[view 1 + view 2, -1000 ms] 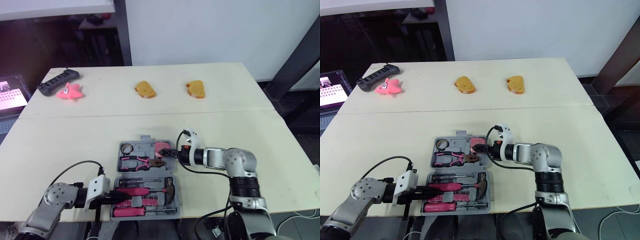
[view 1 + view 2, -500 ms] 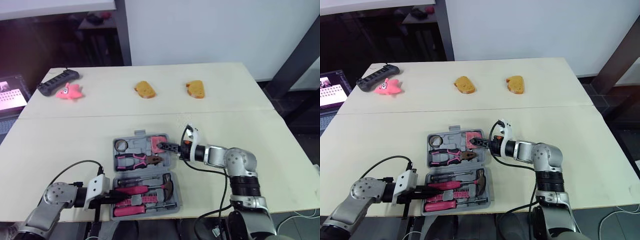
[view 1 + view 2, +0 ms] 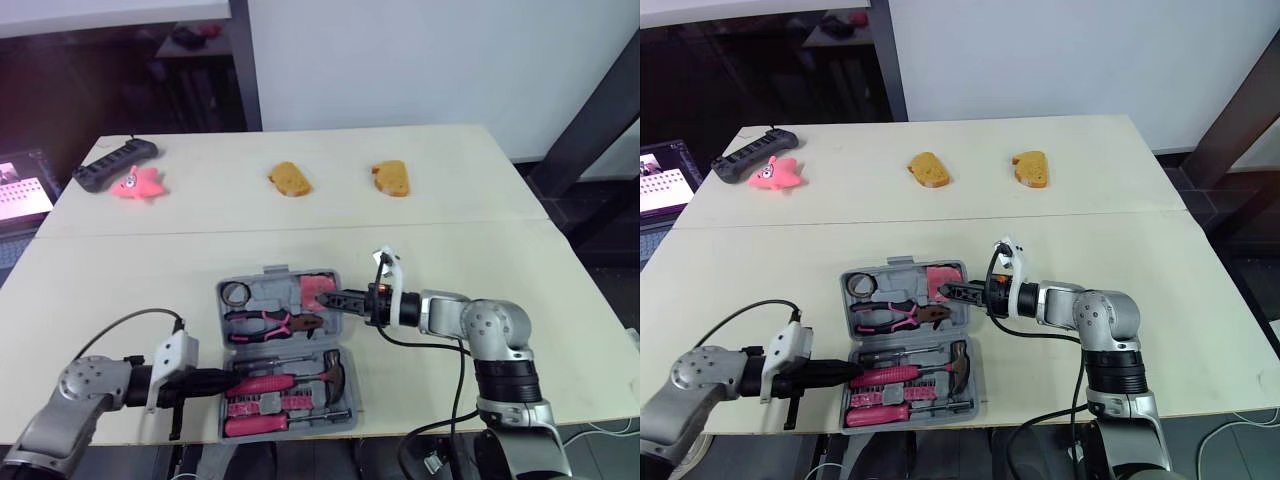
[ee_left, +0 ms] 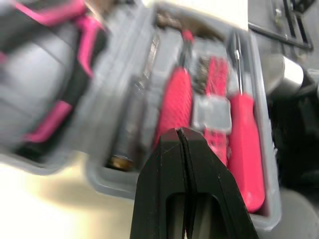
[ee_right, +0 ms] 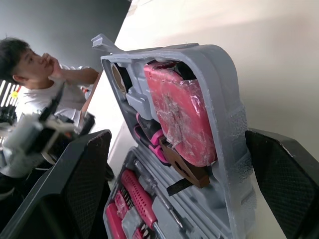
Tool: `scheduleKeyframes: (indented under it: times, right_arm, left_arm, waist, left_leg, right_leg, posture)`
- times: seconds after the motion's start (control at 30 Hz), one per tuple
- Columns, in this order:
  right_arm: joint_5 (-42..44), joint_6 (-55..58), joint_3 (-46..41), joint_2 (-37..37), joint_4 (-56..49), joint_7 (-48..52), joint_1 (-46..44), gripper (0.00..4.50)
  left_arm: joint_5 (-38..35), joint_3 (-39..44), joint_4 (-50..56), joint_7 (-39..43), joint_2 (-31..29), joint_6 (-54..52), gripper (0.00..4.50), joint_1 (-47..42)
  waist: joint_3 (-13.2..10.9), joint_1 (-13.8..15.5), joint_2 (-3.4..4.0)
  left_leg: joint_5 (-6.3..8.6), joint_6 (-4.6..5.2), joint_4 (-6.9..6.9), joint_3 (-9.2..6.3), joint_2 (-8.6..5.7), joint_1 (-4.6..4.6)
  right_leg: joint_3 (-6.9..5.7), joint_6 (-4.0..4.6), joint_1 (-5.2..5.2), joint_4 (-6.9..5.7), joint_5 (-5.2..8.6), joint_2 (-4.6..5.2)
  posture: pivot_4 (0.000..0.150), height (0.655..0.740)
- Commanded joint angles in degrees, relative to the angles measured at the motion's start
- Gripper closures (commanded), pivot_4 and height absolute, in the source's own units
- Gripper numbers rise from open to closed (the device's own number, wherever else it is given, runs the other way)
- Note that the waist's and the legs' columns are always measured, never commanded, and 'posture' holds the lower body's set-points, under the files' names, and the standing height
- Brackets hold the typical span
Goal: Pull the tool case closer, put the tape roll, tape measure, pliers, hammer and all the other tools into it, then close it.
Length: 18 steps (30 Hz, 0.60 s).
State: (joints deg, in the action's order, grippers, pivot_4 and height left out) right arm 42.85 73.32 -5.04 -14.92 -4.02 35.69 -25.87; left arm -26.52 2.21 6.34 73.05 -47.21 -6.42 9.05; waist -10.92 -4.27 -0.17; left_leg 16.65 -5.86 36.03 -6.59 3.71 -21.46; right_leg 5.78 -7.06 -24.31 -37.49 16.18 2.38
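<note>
grey tool case (image 3: 285,352), open, pink tools inside

Open tool case (image 5: 225,84), fingers (image 5: 79,191) spread, person (image 5: 35,87) behind

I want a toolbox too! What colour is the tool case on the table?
The tool case is grey. The right wrist view shows it best.

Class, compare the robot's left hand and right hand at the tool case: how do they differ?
The left hand is shut; the right hand is open. The left hand is at the tool case's near half, the right hand at its far half. Both have black fingers.
</note>
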Motion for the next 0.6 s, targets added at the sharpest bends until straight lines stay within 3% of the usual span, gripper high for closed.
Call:
scheduleKeyframes:
  times: [0.03,0.17,0.33,0.4,0.5,0.6]
  right_arm:
    - [4.0,1.1,2.1,-1.3,-6.0,3.4,0.4,0.05]
    - [9.2,4.9,2.5,-4.8,-14.6,5.5,0.8,0.05]
    - [17.8,8.9,7.0,-19.1,-36.7,10.6,6.1,0.05]
    - [25.7,9.0,0.3,-24.5,-42.8,10.7,9.4,0.05]
    - [36.4,5.3,-10.1,-31.5,-43.1,8.0,12.1,0.05]
    - [38.1,0.1,-18.2,-35.5,-43.2,5.5,15.6,0.05]
  left_arm:
    - [-6.7,6.7,3.9,0.3,-2.6,-6.8,4.5,2.4]
    - [-9.4,13.2,1.5,2.6,-5.6,-10.2,4.5,5.1]
    - [-7.9,18.8,-2.4,7.8,-9.2,-7.8,4.5,8.6]
    - [-9.0,22.1,-1.0,9.7,-10.6,-8.4,4.5,10.0]
    - [-11.1,26.0,1.6,11.1,-11.8,-10.8,4.5,11.2]
    - [-12.8,29.0,5.3,11.1,-11.8,-12.3,4.5,11.2]
  waist:
    - [0.0,-0.1,0.01]
    - [0.0,-0.1,0.01]
    - [-0.1,0.5,0.01]
    - [-0.1,0.8,-0.1]
    - [-0.3,1.1,-0.35]
    - [-0.3,1.2,-0.51]
  left_leg:
    - [0.0,0.0,-0.01,0.0,0.0,0.0]
    - [0.0,0.01,-0.03,0.0,0.02,0.0]
    - [0.01,0.0,-0.05,0.0,0.01,-0.06]
    - [0.01,0.0,-0.02,0.01,0.0,-0.15]
    - [0.01,-0.01,0.07,0.09,-0.01,-0.18]
    - [0.01,-0.01,0.09,0.18,-0.01,-0.04]
  right_leg:
    - [0.0,0.0,-0.01,0.0,0.0,0.0]
    - [0.0,0.0,-0.04,0.0,0.02,-0.02]
    - [-0.01,0.02,-0.04,0.12,0.06,0.0]
    - [-0.02,0.15,-0.04,0.21,0.16,0.06]
    - [-0.01,0.18,-0.01,0.33,0.17,0.11]
    - [0.0,0.26,0.09,0.34,0.14,0.15]
  posture:
    - [0.15,0.74]
    - [0.15,0.74]
    - [0.15,0.74]
    - [0.15,0.74]
    - [0.15,0.74]
    - [0.15,0.74]
